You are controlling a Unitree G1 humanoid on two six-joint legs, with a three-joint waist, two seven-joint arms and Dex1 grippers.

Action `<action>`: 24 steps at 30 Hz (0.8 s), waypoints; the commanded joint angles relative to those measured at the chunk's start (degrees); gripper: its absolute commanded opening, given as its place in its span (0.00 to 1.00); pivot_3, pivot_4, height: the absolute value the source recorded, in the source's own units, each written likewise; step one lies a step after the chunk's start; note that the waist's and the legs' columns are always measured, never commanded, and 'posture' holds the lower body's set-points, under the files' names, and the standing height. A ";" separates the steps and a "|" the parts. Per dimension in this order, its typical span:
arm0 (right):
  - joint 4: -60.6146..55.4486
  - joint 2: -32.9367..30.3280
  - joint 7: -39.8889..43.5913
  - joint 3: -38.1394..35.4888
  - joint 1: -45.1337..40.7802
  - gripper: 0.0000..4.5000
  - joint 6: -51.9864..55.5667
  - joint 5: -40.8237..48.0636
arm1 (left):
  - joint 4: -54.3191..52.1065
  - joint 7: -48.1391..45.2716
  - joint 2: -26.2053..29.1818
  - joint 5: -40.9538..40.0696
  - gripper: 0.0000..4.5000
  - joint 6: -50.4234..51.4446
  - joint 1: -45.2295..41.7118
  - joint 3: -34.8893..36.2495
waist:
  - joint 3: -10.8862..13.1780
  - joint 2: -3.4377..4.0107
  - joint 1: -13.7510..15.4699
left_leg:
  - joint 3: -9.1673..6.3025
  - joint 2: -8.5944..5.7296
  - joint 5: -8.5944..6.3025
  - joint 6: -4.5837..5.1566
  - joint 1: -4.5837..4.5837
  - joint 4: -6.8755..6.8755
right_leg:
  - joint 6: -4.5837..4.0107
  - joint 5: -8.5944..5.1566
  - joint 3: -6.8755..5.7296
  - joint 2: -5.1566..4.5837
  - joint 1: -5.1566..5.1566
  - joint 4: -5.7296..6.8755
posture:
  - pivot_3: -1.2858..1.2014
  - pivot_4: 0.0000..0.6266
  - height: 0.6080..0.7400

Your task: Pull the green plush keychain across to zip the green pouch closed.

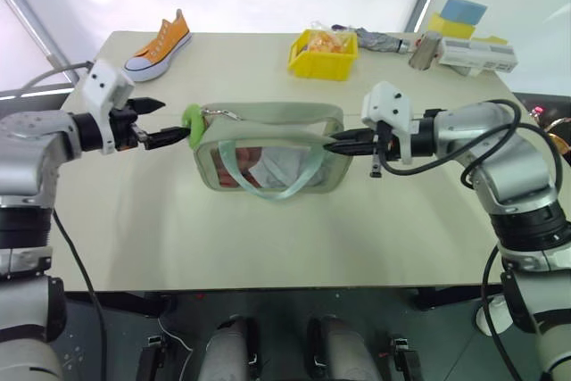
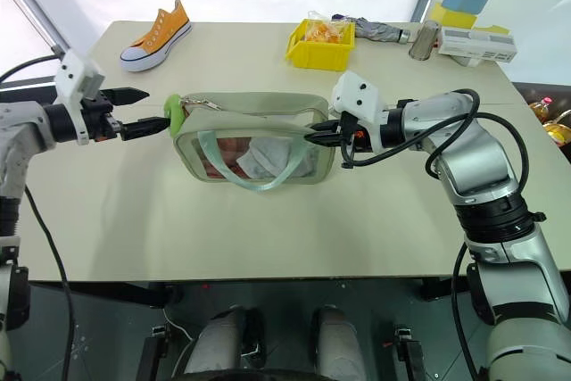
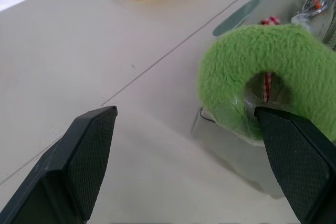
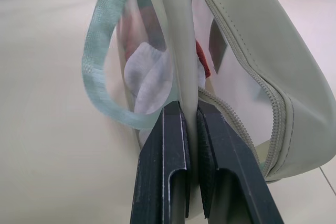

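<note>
Here, the green plush keychain, soft and squashy and best pinched through its ring, hangs at the green pouch's left end on the desk; the spread left gripper brackets it, the right gripper pinching the pouch's opposite edge.

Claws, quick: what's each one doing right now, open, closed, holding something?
Left claw: open, holding nothing, beside the green fuzzy ring.
Right claw: closed on the edge of the green pouch.
</note>
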 commanded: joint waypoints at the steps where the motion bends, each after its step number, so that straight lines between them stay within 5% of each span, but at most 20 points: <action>1: -1.41 0.17 0.29 -0.51 -0.49 0.01 -0.02 0.33 | 1.54 0.68 -1.52 1.19 1.00 -2.27 -2.10 -0.48 | 0.00 0.00 0.00 | 0.00 0.00 0.00 0.00 0.00 0.00 | 0.00 0.00 0.00 0.00 0.00 0.00 | 0.52 0.24 1.00; 4: -1.38 0.31 0.17 -0.32 -0.44 0.01 -0.05 0.15 | 3.09 1.35 -3.58 1.30 1.00 -2.86 -3.12 -0.47 | 0.00 0.00 0.02 | 0.00 0.00 0.00 0.00 0.01 0.00 | 0.00 0.00 0.00 0.00 0.02 0.00 | 0.52 0.24 1.00; 7: -1.24 0.27 0.13 -0.25 -0.29 0.00 -0.13 -0.06 | 2.45 1.80 -5.06 0.36 0.83 -1.47 -4.57 0.04 | 0.00 0.00 0.02 | -0.01 0.00 0.00 0.00 0.01 0.02 | 0.00 0.00 0.00 0.00 0.02 0.00 | 0.52 0.24 1.00; 14: -0.34 0.57 -0.40 -0.26 -0.83 0.00 -0.65 -0.64 | 0.04 -0.05 -5.13 -1.95 0.05 0.89 -4.56 0.55 | 0.00 0.00 0.00 | -0.02 0.00 0.00 0.00 0.01 0.02 | 0.00 0.00 0.00 0.00 0.03 0.00 | 0.52 0.24 1.00; 24: 1.66 1.10 -0.57 -0.27 -1.97 0.00 -2.05 -1.72 | -3.83 -3.11 -3.95 -6.54 0.01 5.79 -11.25 1.66 | 0.00 -0.01 -0.02 | -0.02 0.00 0.00 0.00 0.00 0.03 | 0.00 0.00 -0.01 0.01 0.03 0.00 | 0.52 0.24 1.00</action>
